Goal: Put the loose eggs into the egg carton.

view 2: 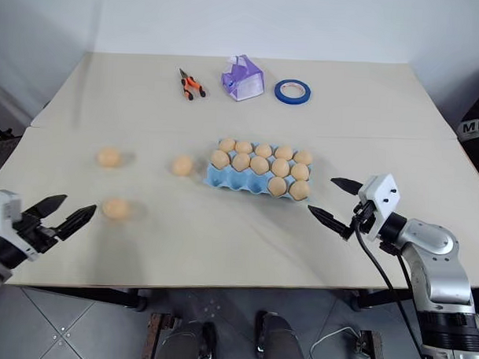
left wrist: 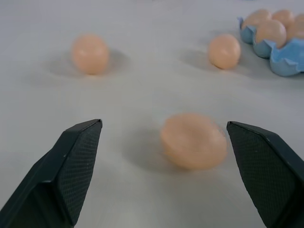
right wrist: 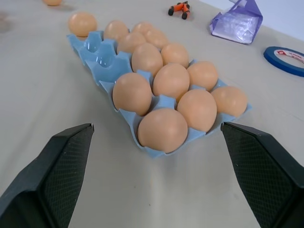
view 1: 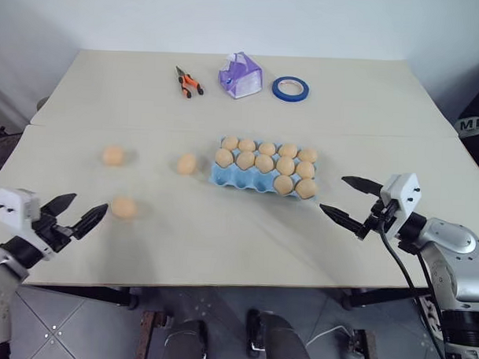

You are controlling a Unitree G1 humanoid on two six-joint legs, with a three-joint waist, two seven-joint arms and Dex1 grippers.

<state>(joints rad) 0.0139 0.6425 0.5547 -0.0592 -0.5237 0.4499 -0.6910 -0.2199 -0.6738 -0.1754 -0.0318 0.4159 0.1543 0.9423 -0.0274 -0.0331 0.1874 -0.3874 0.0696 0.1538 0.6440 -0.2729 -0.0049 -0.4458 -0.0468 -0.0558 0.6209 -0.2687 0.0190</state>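
Carton, light blue moulded egg tray (view 1: 241, 179), mid-table, twelve pale orange-tan eggs seated; three near-row cups at its left end empty. Three loose tan eggs left of it: one (view 1: 186, 163) just beside the tray, one (view 1: 113, 155) farther left, one (view 1: 124, 208) nearest the left gripper (view 1: 79, 211), jaws wide open, holding nothing. Right gripper (view 1: 349, 199) also spread wide, empty, right of the tray. Orange pliers (view 1: 188, 83), purple-white box (view 1: 240, 75), blue tape roll (view 1: 291, 89) at far edge.

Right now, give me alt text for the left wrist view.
The open left claw frames a loose egg lying on the table between its fingers, untouched. Two more loose eggs lie beyond, one near the blue egg carton, which holds eggs.
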